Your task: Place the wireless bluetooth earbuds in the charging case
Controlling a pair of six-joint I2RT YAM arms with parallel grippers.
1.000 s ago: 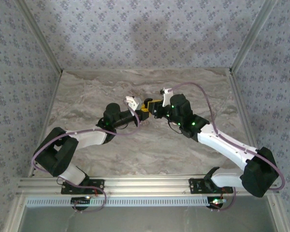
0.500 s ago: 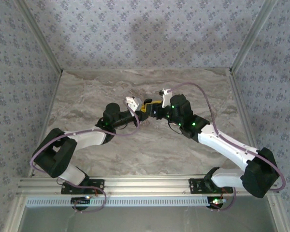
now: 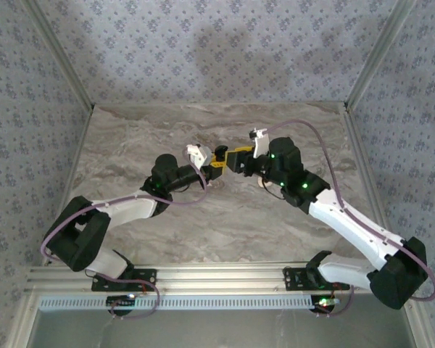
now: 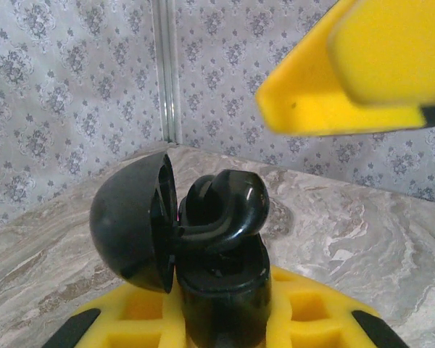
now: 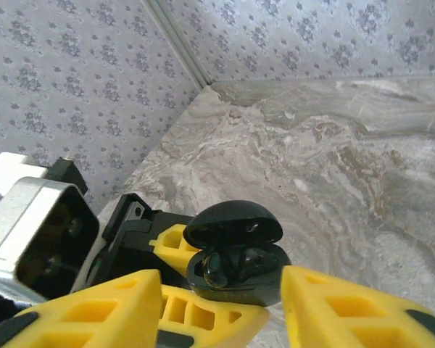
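Note:
The black charging case [image 4: 225, 290] stands upright with its lid [image 4: 130, 217] swung open to the left, and my left gripper [image 4: 221, 319] is shut on its body. One black earbud [image 4: 228, 206] sits in the case's mouth and pokes up above the rim. In the right wrist view that earbud [image 5: 216, 272] lies in the left well of the case [image 5: 239, 286]. Whether the dark right well holds another earbud I cannot tell. My right gripper [image 5: 235, 315] is open just in front of the case, with nothing between its fingers. From above, the left gripper [image 3: 216, 164] and the right gripper [image 3: 235, 156] meet at mid-table.
One yellow finger [image 4: 348, 72] of the right gripper hangs above and to the right of the case in the left wrist view. The marble table [image 3: 130, 145] is walled with patterned paper at the back and both sides. An aluminium rail [image 3: 217, 279] runs along the near edge.
The right gripper has opened and drawn back a little to the right, away from the case. The left gripper keeps the case in almost the same place.

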